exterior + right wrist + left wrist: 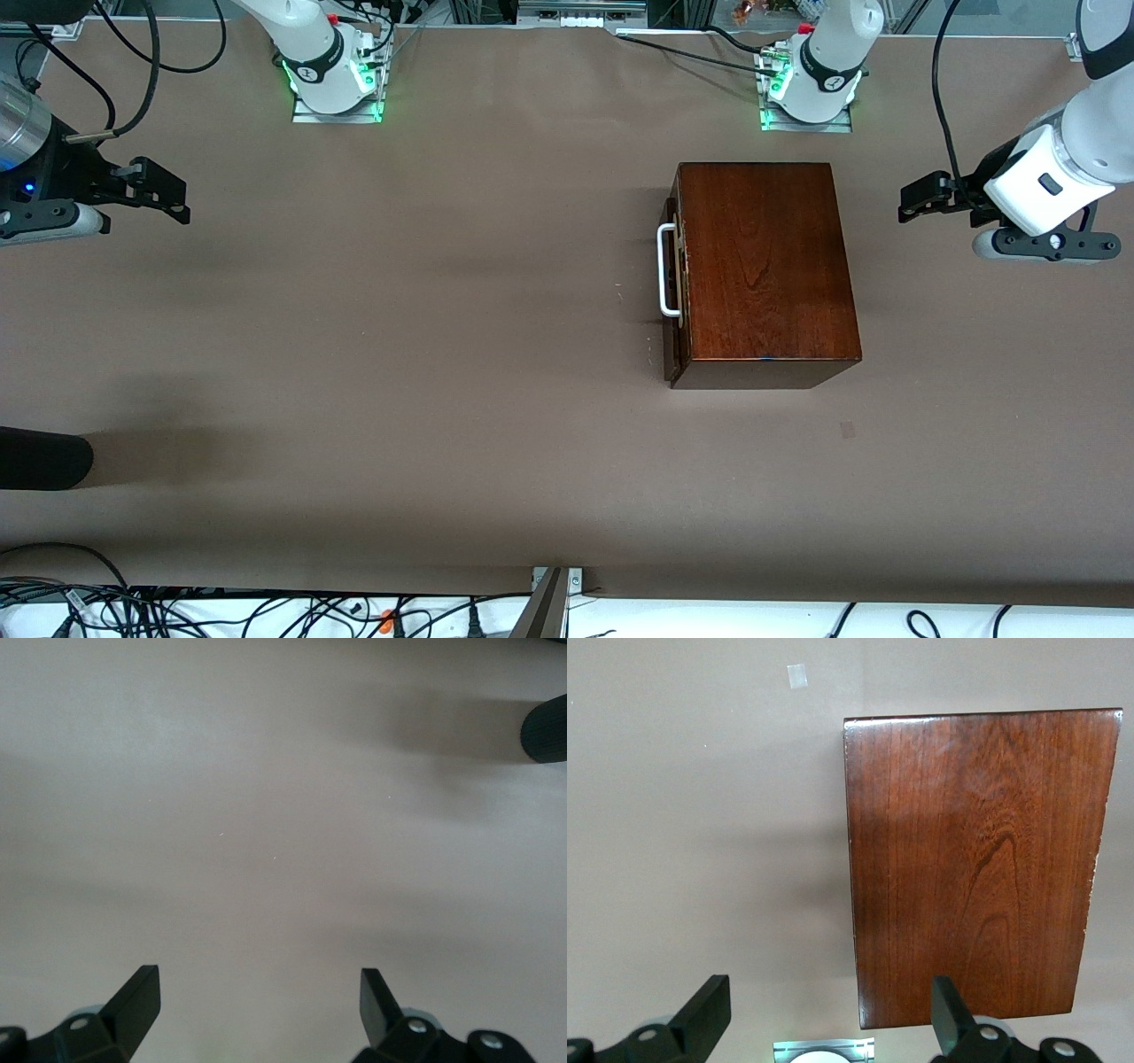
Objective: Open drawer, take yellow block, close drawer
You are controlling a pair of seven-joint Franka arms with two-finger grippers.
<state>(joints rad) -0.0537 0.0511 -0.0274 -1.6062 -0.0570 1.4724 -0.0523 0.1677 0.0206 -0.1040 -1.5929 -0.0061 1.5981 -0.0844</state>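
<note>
A dark reddish-brown wooden box (766, 266) stands on the table near the left arm's base; its top fills much of the left wrist view (974, 868). The drawer (673, 283) is shut, and its front with the white bar handle (666, 270) faces the right arm's end of the table. The yellow block is hidden. My left gripper (914, 199) (828, 988) hangs open and empty beside the box, toward the left arm's end. My right gripper (177, 199) (260, 979) is open and empty over bare table at the right arm's end.
A black rounded object (44, 456) (545, 726) pokes in over the table at the right arm's end, nearer the camera. A small tape mark (848, 430) (797, 676) lies near the box. Cables (266, 611) run below the table's near edge.
</note>
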